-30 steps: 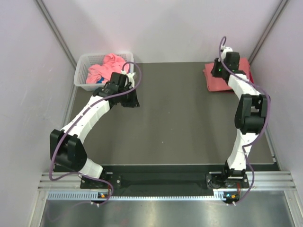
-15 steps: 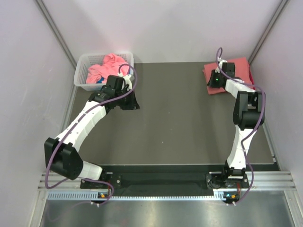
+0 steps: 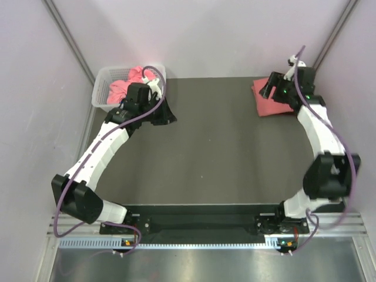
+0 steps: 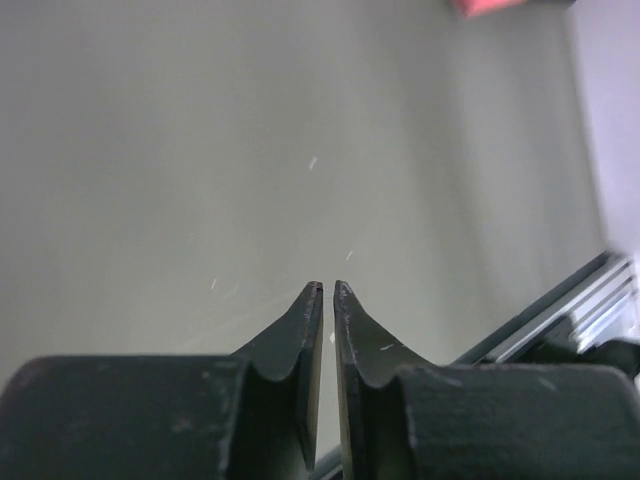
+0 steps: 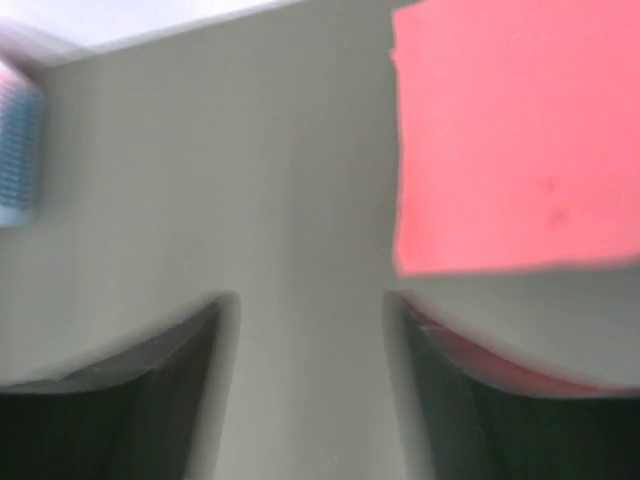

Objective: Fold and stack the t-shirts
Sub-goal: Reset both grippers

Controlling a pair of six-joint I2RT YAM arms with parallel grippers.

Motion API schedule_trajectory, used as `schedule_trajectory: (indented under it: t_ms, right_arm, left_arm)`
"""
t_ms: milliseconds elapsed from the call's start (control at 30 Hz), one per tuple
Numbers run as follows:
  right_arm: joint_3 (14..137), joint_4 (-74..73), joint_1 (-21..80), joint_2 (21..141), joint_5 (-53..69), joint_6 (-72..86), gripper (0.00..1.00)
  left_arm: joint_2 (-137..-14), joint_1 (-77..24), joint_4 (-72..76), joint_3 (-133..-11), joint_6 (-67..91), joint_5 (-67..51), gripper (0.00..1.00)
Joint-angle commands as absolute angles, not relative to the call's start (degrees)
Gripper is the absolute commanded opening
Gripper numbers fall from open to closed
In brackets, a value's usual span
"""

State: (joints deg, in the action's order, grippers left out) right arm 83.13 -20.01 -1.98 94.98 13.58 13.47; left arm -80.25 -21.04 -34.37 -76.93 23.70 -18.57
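Top external view: both arms reach out over the dark surface (image 3: 223,158). Left fingers (image 3: 170,116) sit just beside the white basket (image 3: 97,94), pointing right, tips almost touching, gripping nothing. Pink t-shirts (image 3: 122,88) lie crumpled in that basket, partly hidden by the left wrist. Far right corner: the folded salmon-red t-shirt (image 3: 273,106) lies flat on the surface. Right fingers (image 3: 267,89) are over its far-left edge, spread wide, empty; the arm covers part of it.
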Motion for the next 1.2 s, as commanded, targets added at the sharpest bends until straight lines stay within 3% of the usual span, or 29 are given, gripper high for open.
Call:
schedule_trajectory:
  t_ms: [0, 67, 300, 367, 433, 633, 1167]
  right_arm:
    - [75.8, -24.2, -0.6, 80.4, 13.8, 17.7, 0.99]
    - [72.4, -24.2, -0.4, 72.5, 14.1, 19.2, 0.99]
    - [62.2, -25.0, -0.4, 54.4, 21.8, 22.4, 1.00]
    - [60.7, -25.7, -0.4, 49.1, 21.7, 22.1, 1.00]
    - [58.6, -25.7, -0.4, 44.5, 21.8, 22.3, 1.00]
    - [58.0, -26.7, -0.4, 39.0, 19.9, 23.5, 1.00]
    - [59.7, -28.3, -0.4, 38.0, 14.3, 23.9, 1.00]
  left_arm:
    - [-78.0, -20.7, -27.6, -82.4, 26.0, -19.5, 0.15]
    - [-77.2, -20.6, -26.8, -83.9, 26.2, -18.6, 0.18]
    - [-68.1, -20.2, -21.2, -82.2, 27.7, -15.0, 0.52]
    - [-65.1, -20.2, -15.7, -77.1, 29.0, -12.6, 0.72]
    - [-60.7, -20.2, -11.1, -71.8, 28.8, -11.3, 0.99]
    - [-57.9, -20.2, -16.1, -70.9, 28.6, -11.7, 0.99]
    - [-60.6, -20.2, -21.1, -73.5, 26.9, -20.1, 0.99]
